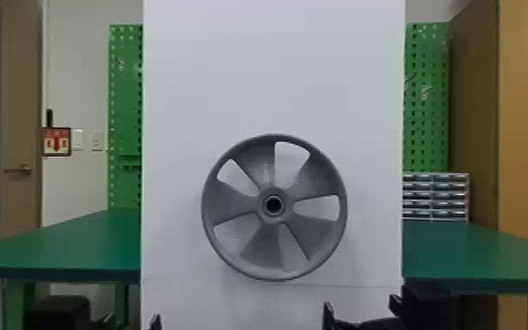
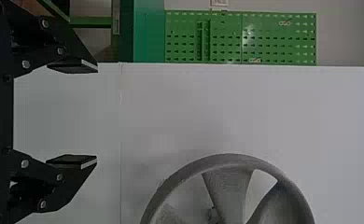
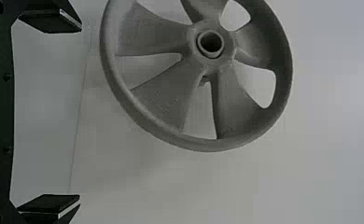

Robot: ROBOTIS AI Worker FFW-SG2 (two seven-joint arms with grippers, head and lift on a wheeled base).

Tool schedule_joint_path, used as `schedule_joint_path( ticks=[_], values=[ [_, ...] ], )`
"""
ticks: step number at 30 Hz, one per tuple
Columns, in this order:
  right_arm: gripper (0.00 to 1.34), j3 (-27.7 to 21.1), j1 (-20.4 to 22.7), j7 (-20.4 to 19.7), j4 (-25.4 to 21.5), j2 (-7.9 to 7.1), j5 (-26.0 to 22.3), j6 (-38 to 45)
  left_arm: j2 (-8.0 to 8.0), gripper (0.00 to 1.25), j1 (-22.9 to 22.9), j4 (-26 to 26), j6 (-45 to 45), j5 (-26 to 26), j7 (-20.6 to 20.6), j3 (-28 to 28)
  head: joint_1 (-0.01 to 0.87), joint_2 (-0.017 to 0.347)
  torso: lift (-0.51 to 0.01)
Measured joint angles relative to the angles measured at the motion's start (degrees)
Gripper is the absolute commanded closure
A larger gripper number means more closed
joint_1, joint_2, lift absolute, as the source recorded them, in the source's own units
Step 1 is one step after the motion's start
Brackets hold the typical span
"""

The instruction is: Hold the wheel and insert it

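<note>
The grey five-spoked wheel (image 1: 241, 204) stands upright against the white panel, its dark round hub hole facing me. Low in the head view, my right gripper (image 1: 359, 309) is below and to the right of the wheel. My left gripper (image 1: 155, 324) barely shows at the bottom edge, to the wheel's lower left. In the left wrist view the left gripper (image 2: 96, 114) is open with nothing between its fingers, clear of the wheel (image 2: 229, 186). The right gripper (image 3: 80, 114) is spread wide in the right wrist view, also empty and not touching the wheel (image 3: 164, 93).
The tall white panel (image 1: 272, 79) rises behind the wheel. Green tables (image 1: 79, 245) extend on both sides of it, with green pegboards (image 1: 427, 96) behind. A small drawer cabinet (image 1: 436, 196) stands on the right-hand table.
</note>
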Motion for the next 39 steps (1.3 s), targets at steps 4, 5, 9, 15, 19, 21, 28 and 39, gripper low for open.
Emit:
schedule_joint_path(
  ticks=[4,5,9,15,19,21,28,39],
  values=[
    [0.0,-1.29,3.39,0.85,0.11,-0.61,1.29,-2.7,0.0,0.55,0.0,-0.14,-0.23,0.18,-0.01,0.04,0.005,0.097,-0.48],
    [0.0,-1.52,4.07,1.01,0.23,-0.76,1.46,-3.34,0.0,0.55,0.0,-0.16,-0.27,0.21,0.0,0.04,0.005,0.097,-0.48],
    [0.0,-2.45,7.0,1.88,1.08,-1.42,1.77,-5.92,0.0,0.55,0.0,-0.19,-0.35,0.28,0.0,0.07,0.005,0.097,-0.48],
    [0.0,-3.75,10.39,2.56,3.07,-2.2,1.8,-9.57,0.0,0.55,0.03,-0.21,-0.51,0.49,0.0,0.17,0.005,0.098,-0.48],
    [0.0,-4.47,12.16,2.86,4.67,-2.47,1.8,-12.22,0.0,0.55,0.21,-0.37,-0.66,0.55,0.0,0.3,0.005,0.1,-0.48],
    [0.0,-4.77,13.01,3.05,5.55,-2.6,1.8,-13.28,0.0,0.55,0.29,-0.47,-0.7,0.55,0.0,0.39,0.005,0.1,-0.48],
    [0.0,-5.33,15.33,3.6,8.32,-2.97,1.8,-15.56,0.0,0.55,0.43,-0.61,-0.84,0.59,-0.01,0.56,0.005,0.1,-0.48],
    [0.0,-5.94,17.33,4.4,11.38,-3.33,1.86,-18.65,-0.04,0.55,0.71,-0.61,-1.06,0.72,0.0,0.74,0.005,0.1,-0.48]
  ],
)
